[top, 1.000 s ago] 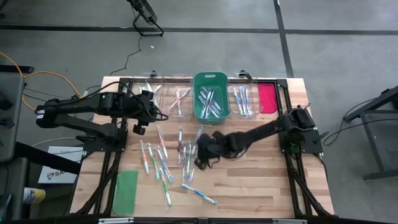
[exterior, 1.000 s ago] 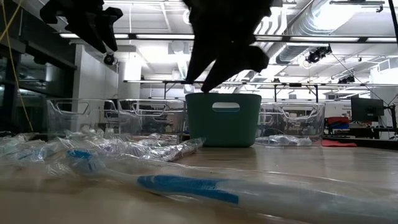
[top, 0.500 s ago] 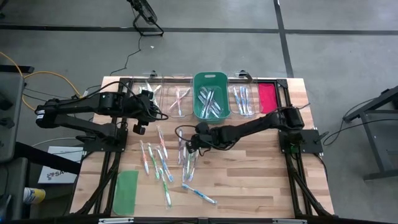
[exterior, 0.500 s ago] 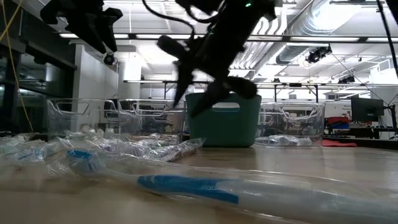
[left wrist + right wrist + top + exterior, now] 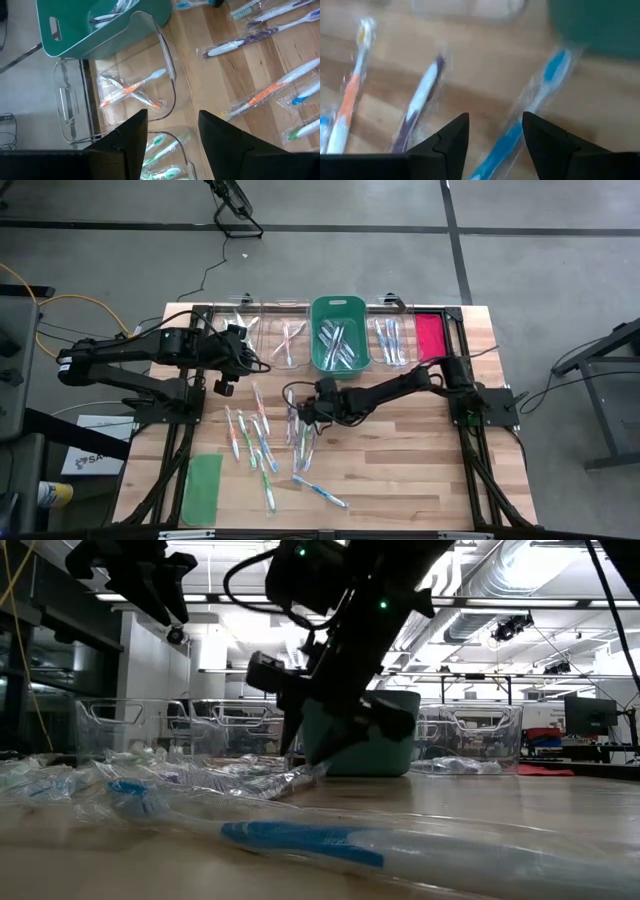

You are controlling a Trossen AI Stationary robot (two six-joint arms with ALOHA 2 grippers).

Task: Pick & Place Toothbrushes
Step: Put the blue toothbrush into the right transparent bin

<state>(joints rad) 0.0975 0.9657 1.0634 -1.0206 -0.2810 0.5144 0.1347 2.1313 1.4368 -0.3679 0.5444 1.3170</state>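
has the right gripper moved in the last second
Yes. In the high view the right gripper has swung from below the green bin toward the table's left, up nearer the bin row.

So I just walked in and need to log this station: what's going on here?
Two robot arms are sorting wrapped toothbrushes from the wooden table into bins. The right gripper is low over the loose pile, fingers open around a blue-handled toothbrush, nothing lifted yet. The left gripper hovers open and empty by the clear bins. The green bin already holds several.
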